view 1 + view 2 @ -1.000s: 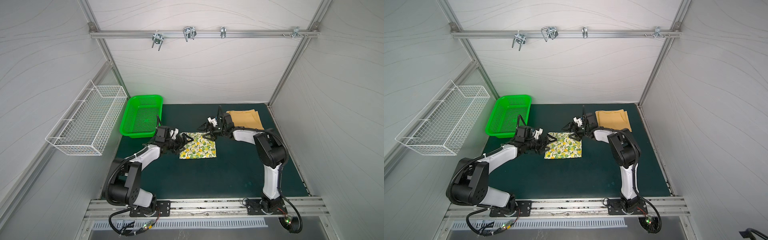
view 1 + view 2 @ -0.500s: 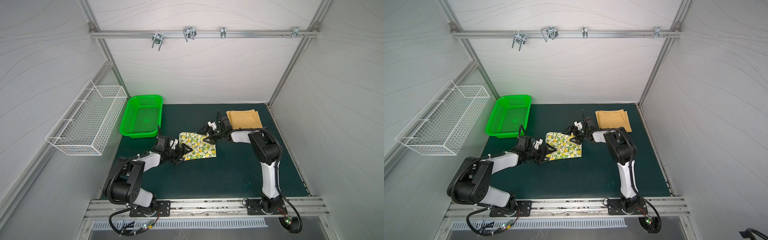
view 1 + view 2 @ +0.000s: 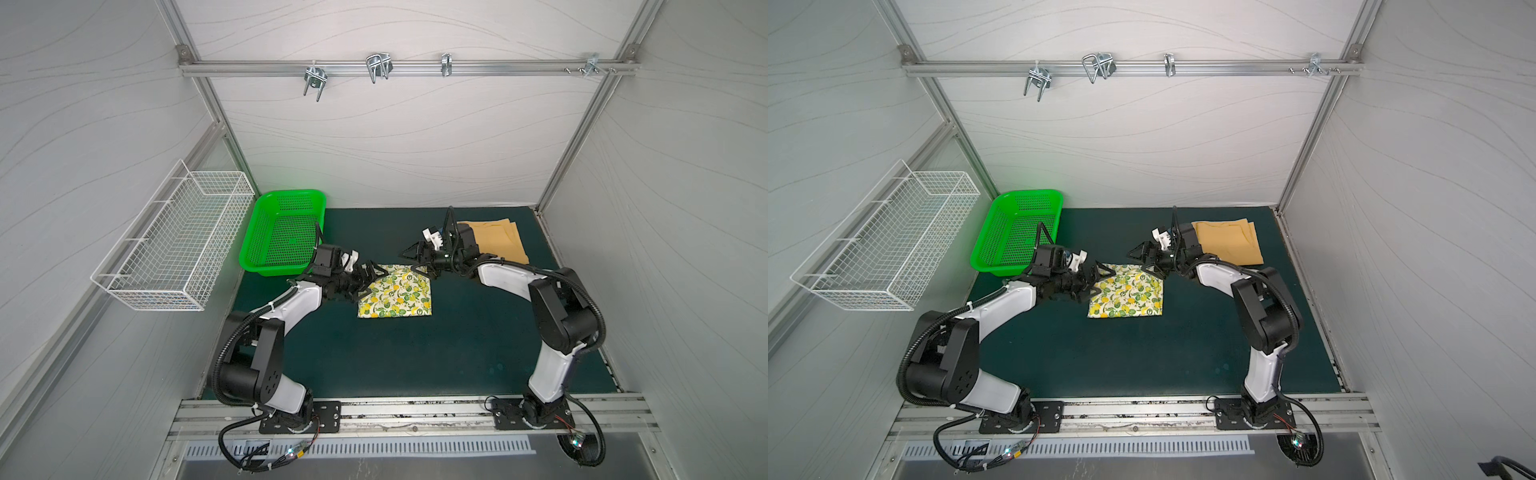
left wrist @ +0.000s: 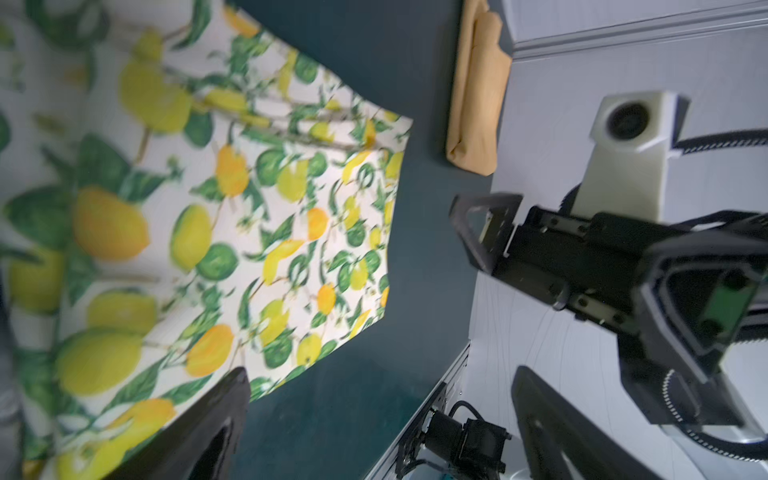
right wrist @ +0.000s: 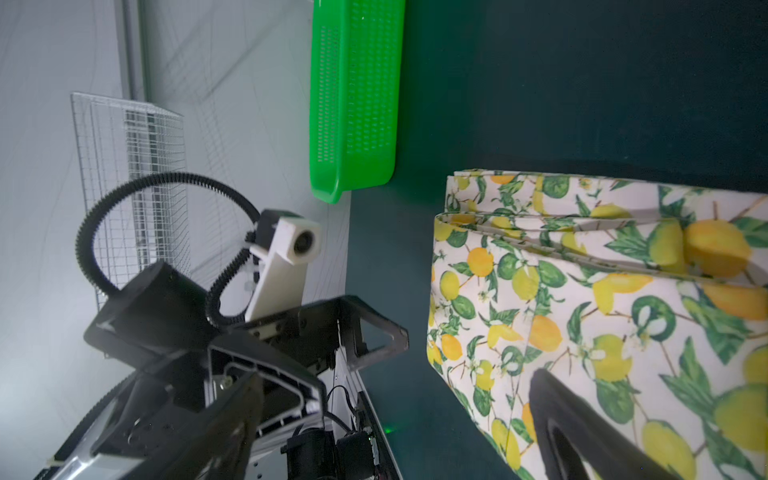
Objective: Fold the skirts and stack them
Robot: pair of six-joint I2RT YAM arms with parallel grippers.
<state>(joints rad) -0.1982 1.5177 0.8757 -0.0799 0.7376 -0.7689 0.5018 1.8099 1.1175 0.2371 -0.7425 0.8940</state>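
Observation:
The lemon-print skirt (image 3: 397, 295) (image 3: 1127, 293) lies folded into a flat square mid-mat. In both wrist views it shows close up (image 4: 208, 208) (image 5: 602, 311), its layered fold edge showing in the right wrist view. The mustard skirt (image 3: 496, 243) (image 3: 1229, 241) (image 4: 478, 91) rests folded at the back right. My left gripper (image 3: 374, 282) (image 3: 1100, 283) (image 4: 380, 415) hovers open at the printed skirt's far left corner, holding nothing. My right gripper (image 3: 413, 262) (image 3: 1142, 262) (image 5: 395, 415) is open and empty at the skirt's far right corner.
A green plastic basket (image 3: 286, 232) (image 3: 1017, 228) (image 5: 357, 104) stands at the back left of the dark green mat (image 3: 395, 357). A white wire basket (image 3: 178, 237) hangs on the left wall. Grey walls enclose the mat on three sides.
My left gripper swung toward the front along the printed skirt's left edge, then returned to its far left corner. The right gripper rose a little. Both stayed open; the skirt lies as before.

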